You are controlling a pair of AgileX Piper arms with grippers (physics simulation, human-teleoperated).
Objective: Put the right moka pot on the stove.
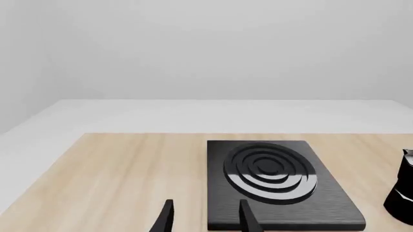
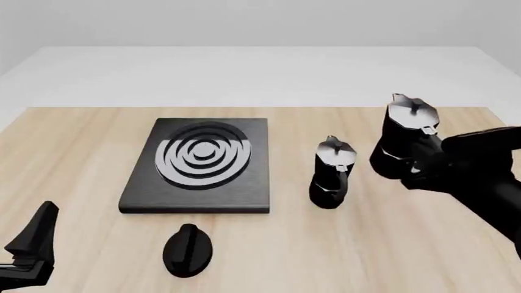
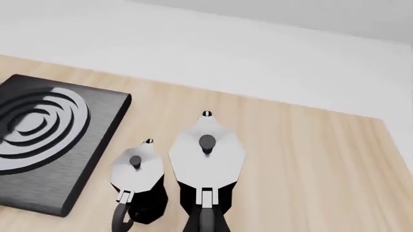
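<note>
The right moka pot [image 2: 406,135], black with a shiny silver lid, hangs tilted above the table at the right. My right gripper [image 2: 425,161] is shut on its black handle. In the right wrist view the pot [image 3: 206,157] fills the near middle, with its handle [image 3: 204,217] running toward the camera. The stove [image 2: 199,160], a black slab with silver rings, lies left of centre. It also shows in the left wrist view [image 1: 274,174] and the right wrist view [image 3: 38,140]. My left gripper [image 2: 33,244] is open and empty at the near left, its fingertips [image 1: 248,217] short of the stove's near edge.
The second black moka pot [image 2: 332,174] stands on the table between the stove and the held pot. It also shows in the right wrist view [image 3: 137,179]. A small black oval knob [image 2: 188,249] lies in front of the stove. A pot's side [image 1: 401,193] shows at the left wrist view's edge.
</note>
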